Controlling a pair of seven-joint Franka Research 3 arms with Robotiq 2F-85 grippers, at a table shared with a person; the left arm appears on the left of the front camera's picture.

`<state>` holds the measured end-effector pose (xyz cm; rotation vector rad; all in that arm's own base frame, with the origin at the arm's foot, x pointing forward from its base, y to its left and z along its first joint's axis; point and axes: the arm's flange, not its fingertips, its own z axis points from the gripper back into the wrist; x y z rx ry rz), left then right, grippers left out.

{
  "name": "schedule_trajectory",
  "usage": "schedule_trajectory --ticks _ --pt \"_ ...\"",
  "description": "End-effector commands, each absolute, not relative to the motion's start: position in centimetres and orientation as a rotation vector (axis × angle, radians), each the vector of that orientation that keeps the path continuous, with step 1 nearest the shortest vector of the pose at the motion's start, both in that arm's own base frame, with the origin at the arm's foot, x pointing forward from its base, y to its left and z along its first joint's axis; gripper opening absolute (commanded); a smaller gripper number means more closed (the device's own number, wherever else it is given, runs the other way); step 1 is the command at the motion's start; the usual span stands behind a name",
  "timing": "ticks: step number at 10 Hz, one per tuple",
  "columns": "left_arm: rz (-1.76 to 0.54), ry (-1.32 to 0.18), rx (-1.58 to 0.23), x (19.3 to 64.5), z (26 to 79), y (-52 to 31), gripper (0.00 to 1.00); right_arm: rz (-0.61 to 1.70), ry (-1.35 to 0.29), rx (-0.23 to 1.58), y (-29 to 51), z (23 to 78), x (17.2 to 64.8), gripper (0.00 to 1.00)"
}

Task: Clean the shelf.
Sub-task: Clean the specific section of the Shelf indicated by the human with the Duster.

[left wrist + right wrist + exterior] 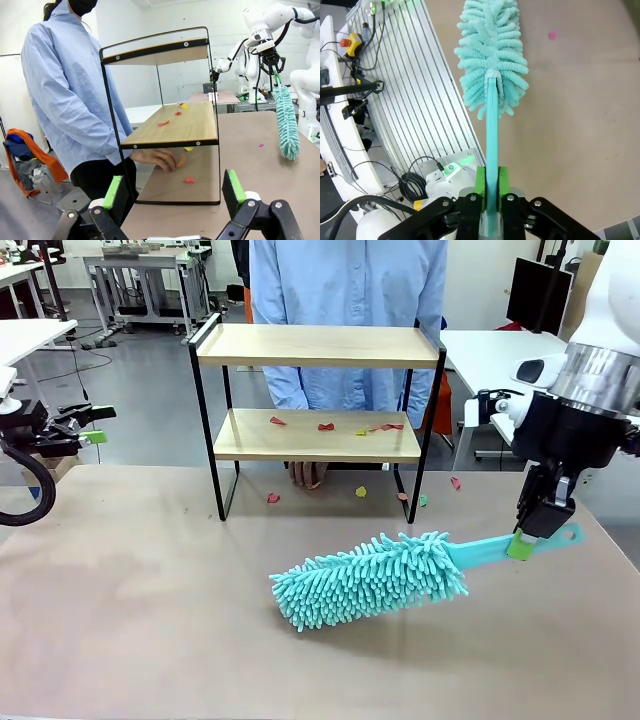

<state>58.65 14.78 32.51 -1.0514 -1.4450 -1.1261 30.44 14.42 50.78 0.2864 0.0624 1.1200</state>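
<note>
Near worktop (150, 620) right edge, my right jaws clench the duster (370, 582) by its handle; left jaws released; shelf (310, 343) by far edge.

Right side: my right gripper (524, 542) is clamped on the handle of a turquoise microfibre duster (370, 580). Its head is down by the table (140, 620), in front of the shelf (315, 345); contact unclear. Red and yellow scraps (326, 426) lie on the lower board, and more on the tabletop beneath and just right of it. A person's hand (308, 474) rests under the shelf. My left gripper (92, 425) is at the left edge, fingers apart.
</note>
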Motion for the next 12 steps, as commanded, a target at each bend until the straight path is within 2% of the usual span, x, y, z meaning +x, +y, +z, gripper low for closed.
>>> schedule_trajectory --ticks 1,10,12 --pt "-1.142 -1.444 -1.048 58.4 32.8 14.7 1.00 1.124 0.049 0.283 14.4 51.1 30.5 0.13" --pt "-1.142 -1.444 -1.048 58.4 32.8 14.7 1.00 1.120 0.062 0.286 14.4 50.8 30.4 0.13" --pt "-1.142 -1.444 -1.048 58.4 32.8 14.7 1.00 1.037 -0.017 0.297 16.9 52.6 29.8 0.13"
